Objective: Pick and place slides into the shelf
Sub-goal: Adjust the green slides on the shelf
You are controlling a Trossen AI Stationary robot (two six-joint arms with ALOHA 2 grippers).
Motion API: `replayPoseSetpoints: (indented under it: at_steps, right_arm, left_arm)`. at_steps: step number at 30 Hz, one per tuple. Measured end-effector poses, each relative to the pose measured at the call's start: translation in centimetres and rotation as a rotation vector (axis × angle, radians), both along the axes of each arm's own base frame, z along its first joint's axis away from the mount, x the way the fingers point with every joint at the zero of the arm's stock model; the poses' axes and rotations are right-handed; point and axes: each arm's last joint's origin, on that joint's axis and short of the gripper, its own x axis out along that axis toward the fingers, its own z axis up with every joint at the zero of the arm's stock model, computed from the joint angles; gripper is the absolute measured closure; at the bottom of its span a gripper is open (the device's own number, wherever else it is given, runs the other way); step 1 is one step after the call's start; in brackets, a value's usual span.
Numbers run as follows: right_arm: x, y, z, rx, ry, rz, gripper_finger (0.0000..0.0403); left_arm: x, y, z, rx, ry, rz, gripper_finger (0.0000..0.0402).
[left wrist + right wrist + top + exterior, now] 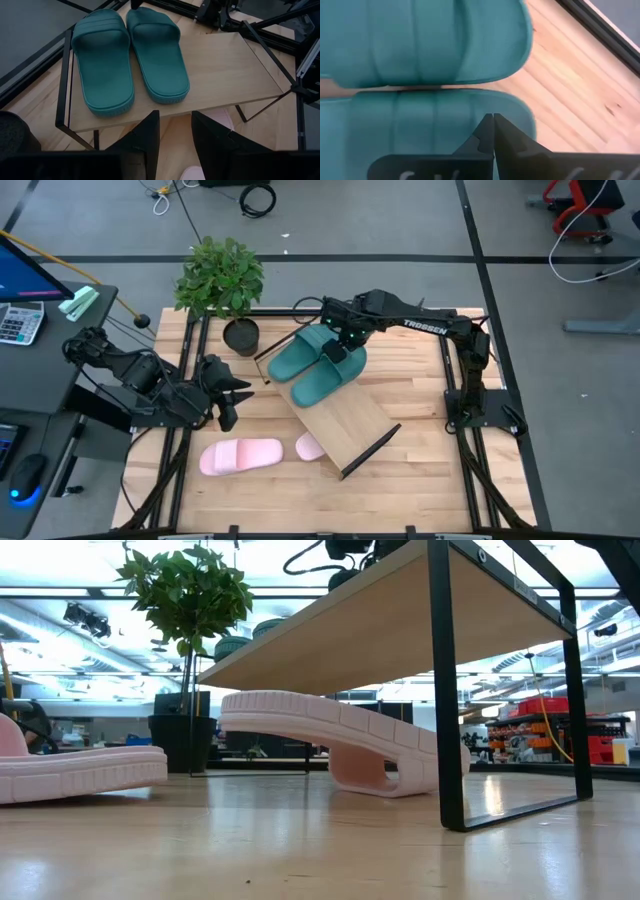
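Right up close in the low view, the wood table (300, 850) fills the bottom, and a black leg of the shelf (400, 625) stands on it. The shelf is the biggest task thing. It is a long light board with thin black end bars, and it sits slanted near the middle of the table.

Two teal slides (318, 367) lie side by side on the shelf's top, at the end nearest the plant (220, 278). They have a narrow gap between their sides.

The right gripper (493, 131) is just above the strap end of one teal slide. Its two dark fingers are pressed together, with nothing between them. The slide lies under the tips, not in the jaws.

One pink slide (240, 456) lies flat on the table, off to the side of the shelf. The other pink slide (330, 735) lies partly under the shelf, bent, with one end lifted up.

The left gripper (175, 142) waits at the left side of the table, facing the shelf. Its fingers are spread a little and hold nothing. The teal slides are well apart from it.
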Motion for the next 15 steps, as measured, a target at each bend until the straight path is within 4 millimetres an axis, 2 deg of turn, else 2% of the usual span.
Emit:
replayPoseSetpoints:
  at_steps: [15]
  right_arm:
    - [0.20,0.64,-0.01,0.045,-0.015,0.016,0.0402]
  left_arm:
    - [-0.01,0.01,-0.01,0.003,0.003,-0.001,0.0285]
